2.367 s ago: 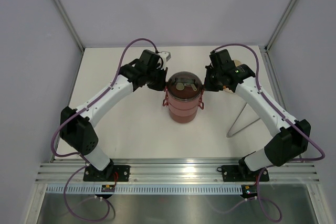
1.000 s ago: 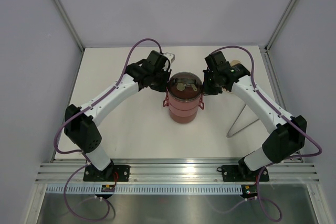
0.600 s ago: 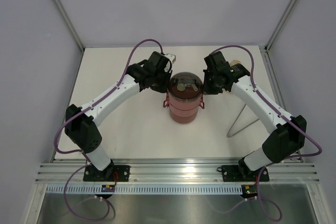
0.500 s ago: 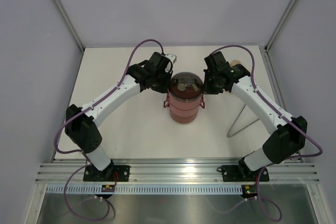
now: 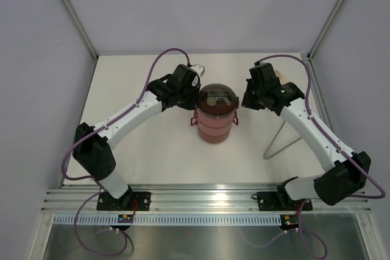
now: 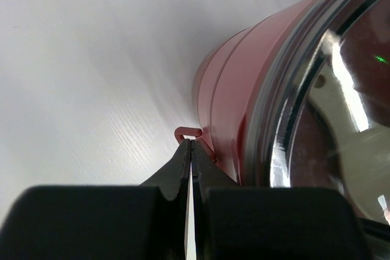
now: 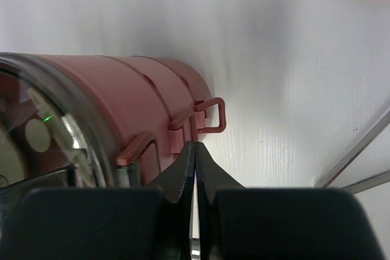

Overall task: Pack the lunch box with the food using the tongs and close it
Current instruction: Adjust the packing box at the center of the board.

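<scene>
The lunch box (image 5: 214, 115) is seen stacked mid-table, lid on. The left gripper (image 6: 191, 150) is closed on nothing, its tips just by a side loop of the box. The right gripper (image 7: 195, 153) is likewise closed and empty beside the right-hand clasps. The tongs (image 5: 281, 140) are laid well to the right.

Overhead view faces down; both close wrist views share the lunch box (image 5: 214, 117).
</scene>
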Motion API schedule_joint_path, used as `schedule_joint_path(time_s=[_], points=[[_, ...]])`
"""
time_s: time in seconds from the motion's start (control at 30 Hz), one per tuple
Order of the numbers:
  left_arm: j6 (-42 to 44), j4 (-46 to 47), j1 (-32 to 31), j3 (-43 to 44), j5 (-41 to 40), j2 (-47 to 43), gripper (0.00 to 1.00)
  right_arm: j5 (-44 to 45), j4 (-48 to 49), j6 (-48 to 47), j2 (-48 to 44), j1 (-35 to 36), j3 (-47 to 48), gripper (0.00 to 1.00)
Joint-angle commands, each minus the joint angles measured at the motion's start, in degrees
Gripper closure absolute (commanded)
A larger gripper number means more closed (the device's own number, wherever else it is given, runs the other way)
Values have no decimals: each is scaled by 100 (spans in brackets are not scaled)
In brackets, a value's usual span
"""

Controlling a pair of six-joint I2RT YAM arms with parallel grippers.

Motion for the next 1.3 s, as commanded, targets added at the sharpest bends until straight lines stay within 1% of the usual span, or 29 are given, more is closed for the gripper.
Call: schedule_joint_path(time_s=[0.0, 0.2, 0.37, 0.43, 0.5, 0.53, 0.6, 0.63, 0.73, 0.87, 1.03, 1.27], points=[[-62, 467, 44, -111, 50, -397, 100, 40, 163, 105, -289, -176, -182, 96], [-88, 520, 201, -454, 59, -634, 100, 13, 154, 166, -631, -457, -691, 96], [-211, 730, 439, -946, 173, -933, 100, -74, 154, 289, -913, -580, -1244, 95], [-316, 949, 605, -1288, 278, -995, 100, -162, 223, 394, -1001, -580, -1507, 96], [-430, 1169, 772, -1604, 759, -986, 100, -337, 320, 500, -1088, -580, -1710, 96], [-588, 1475, 930, -1693, 893, -960, 100, -417, 530, 649, -1106, -580, -1946, 95], [-703, 1784, 1036, -1834, 1174, -767, 100, -898, 829, 834, -1115, -580, -2194, 96], [-730, 1899, 1080, -1834, 1227, -662, 100, -1031, 1144, 1052, -1098, -580, -2430, 96], [-800, 2171, 1072, -1816, 1482, -284, 100, -1418, 1743, 1466, -1036, -580, -2861, 96], [-949, 2550, 1072, -1913, 1859, -38, 100, -1533, 2183, 1678, -905, -580, -3082, 96], [-1178, 3059, 1072, -2151, 2212, 95, 100, -1762, 2675, 1827, -465, -580, -3170, 96], [-1187, 3060, 975, -2362, 2309, 42, 100, -1525, 3203, 2074, -17, -580, -3144, 99]])
